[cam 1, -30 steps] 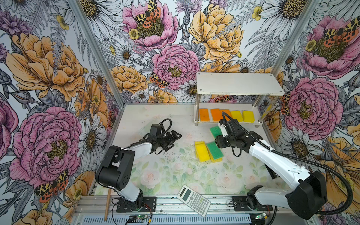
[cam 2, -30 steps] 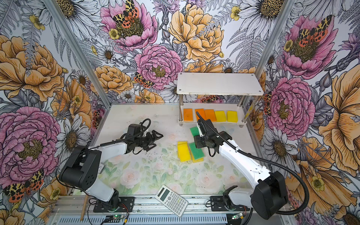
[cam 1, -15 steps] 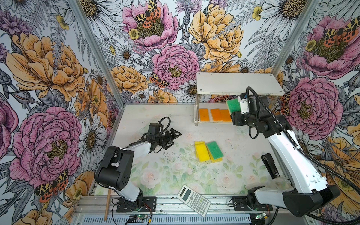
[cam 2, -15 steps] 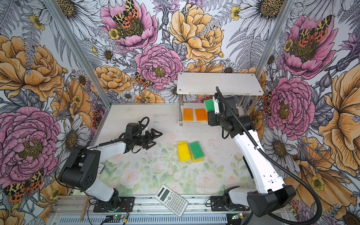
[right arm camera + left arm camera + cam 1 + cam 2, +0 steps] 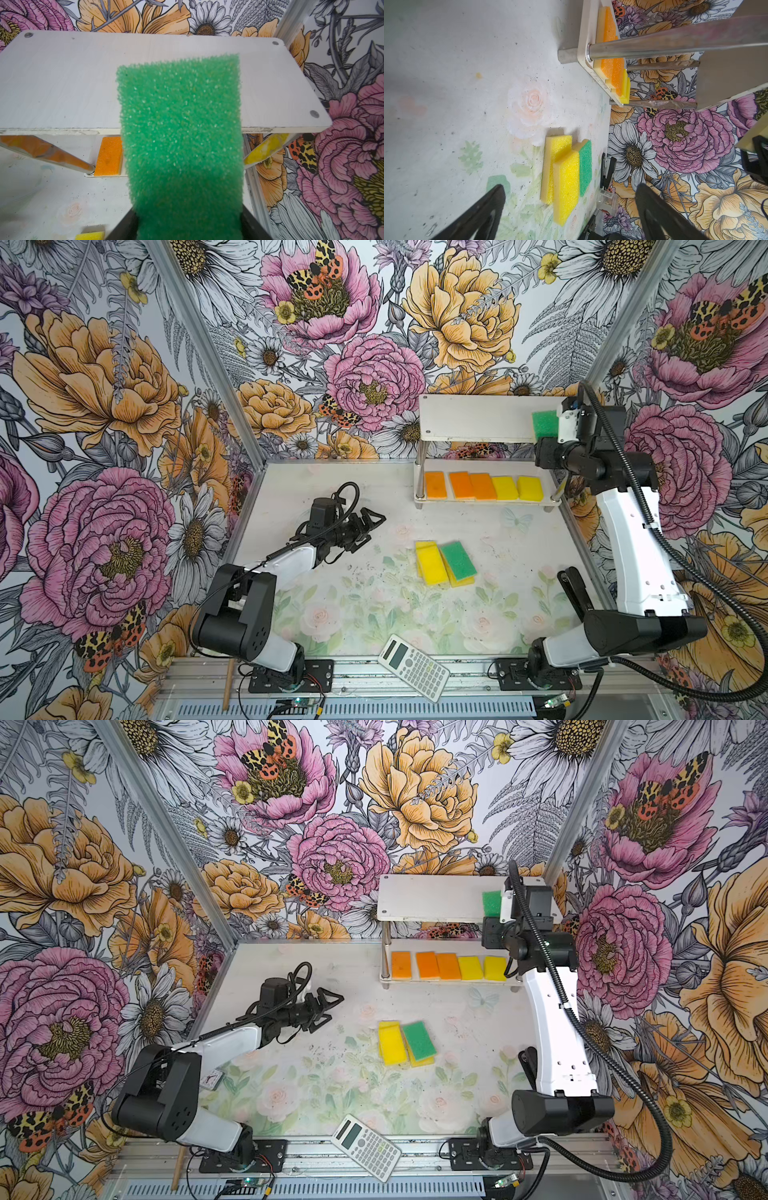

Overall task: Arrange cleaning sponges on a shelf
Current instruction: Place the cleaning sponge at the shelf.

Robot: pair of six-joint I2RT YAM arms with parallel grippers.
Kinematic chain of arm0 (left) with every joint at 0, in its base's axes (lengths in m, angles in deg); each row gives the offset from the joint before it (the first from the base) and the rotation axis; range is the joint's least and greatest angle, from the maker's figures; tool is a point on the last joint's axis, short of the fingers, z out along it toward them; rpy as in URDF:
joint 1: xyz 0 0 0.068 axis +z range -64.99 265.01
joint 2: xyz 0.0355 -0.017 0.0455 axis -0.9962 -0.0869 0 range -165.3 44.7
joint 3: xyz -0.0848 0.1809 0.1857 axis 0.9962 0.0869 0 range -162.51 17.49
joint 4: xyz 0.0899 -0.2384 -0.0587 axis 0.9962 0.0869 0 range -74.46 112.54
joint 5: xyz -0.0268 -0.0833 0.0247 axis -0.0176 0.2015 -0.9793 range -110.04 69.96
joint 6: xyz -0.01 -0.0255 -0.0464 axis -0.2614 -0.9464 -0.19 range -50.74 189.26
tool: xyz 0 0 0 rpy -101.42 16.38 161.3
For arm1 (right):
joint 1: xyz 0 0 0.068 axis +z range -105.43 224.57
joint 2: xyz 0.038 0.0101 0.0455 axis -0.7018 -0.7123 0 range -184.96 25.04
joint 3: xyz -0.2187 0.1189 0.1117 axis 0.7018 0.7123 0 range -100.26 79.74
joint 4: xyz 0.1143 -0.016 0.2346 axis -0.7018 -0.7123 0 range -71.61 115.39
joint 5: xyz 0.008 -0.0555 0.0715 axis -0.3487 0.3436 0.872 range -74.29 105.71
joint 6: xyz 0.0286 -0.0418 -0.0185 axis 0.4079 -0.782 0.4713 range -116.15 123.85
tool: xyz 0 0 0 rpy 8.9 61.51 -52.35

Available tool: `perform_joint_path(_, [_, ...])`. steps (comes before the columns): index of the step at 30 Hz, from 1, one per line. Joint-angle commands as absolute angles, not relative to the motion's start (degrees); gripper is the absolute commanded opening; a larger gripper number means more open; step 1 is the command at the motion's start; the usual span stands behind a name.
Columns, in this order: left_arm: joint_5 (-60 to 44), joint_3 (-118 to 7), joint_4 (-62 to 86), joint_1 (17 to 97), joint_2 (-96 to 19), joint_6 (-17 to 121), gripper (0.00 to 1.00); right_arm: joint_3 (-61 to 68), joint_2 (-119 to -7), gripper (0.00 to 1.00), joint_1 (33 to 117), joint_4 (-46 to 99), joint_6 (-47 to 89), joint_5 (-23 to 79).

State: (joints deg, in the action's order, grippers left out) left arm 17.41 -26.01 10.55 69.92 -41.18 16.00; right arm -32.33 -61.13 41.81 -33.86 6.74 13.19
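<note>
Right wrist view: the right claw (image 5: 187, 228) pinches a green-topped sponge (image 5: 178, 124) by one end. Its free end reaches over the front edge of the upper board (image 5: 62, 83) of the shelf (image 5: 420, 472), toward that board's right end. I cannot tell whether foam touches board. The shelf stands in the far right corner of the tabletop (image 5: 332, 614), and in both top views its upper board is otherwise bare. The lower board (image 5: 482, 502) carries a row of five: three orange sponges (image 5: 461, 485), then two yellow sponges (image 5: 530, 488).

Roughly half the job looks done, with the held pad set to be the sixth. A loose pile (image 5: 432, 568) lies near the tabletop's middle: yellow pads and a second green-topped one (image 5: 457, 560), overlapping, at least three. The left claw (image 5: 371, 526) is spread wide and empty, left of centre, apart from the pile.
</note>
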Motion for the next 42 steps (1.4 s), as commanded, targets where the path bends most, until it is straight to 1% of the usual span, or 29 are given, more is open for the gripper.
perform_joint_path(1, [19.21,-27.01,9.44,70.23,-40.49,16.09,0.99,-37.02,-63.04,0.63,38.42,-34.02,4.73,17.08])
perform_joint_path(3, [19.31,-27.05,9.41,70.38,-40.36,16.17,0.99,-38.77,-64.28,0.63,36.45,-33.79,3.14,20.14])
perform_joint_path(6, [20.15,-26.98,8.82,70.73,-40.37,16.35,0.99,-42.38,-67.47,0.63,34.26,-33.94,2.26,19.21])
perform_joint_path(7, [20.63,-26.83,8.27,70.98,-40.31,16.11,0.99,-43.42,-68.46,0.62,33.39,-33.85,2.00,20.32])
perform_joint_path(18, [22.04,-26.53,7.72,73.06,-40.17,16.35,0.99,-54.59,-79.29,0.61,25.29,-33.84,2.60,27.86])
perform_joint_path(20, [22.00,-26.54,7.69,73.13,-40.49,16.52,0.99,-56.78,-81.79,0.59,24.08,-33.82,3.44,30.56])
perform_joint_path(28, [21.85,-26.89,7.54,73.20,-40.82,16.43,0.99,-60.56,-86.26,0.60,23.74,-33.83,4.19,32.79])
perform_joint_path(36, [22.22,-27.37,7.34,73.50,-41.83,16.35,0.99,-60.63,-87.74,0.61,23.74,-33.84,5.24,34.32])
perform_joint_path(42, [22.59,-28.06,7.35,73.66,-42.83,16.35,0.99,-60.54,-88.23,0.63,23.74,-33.79,5.48,34.54])
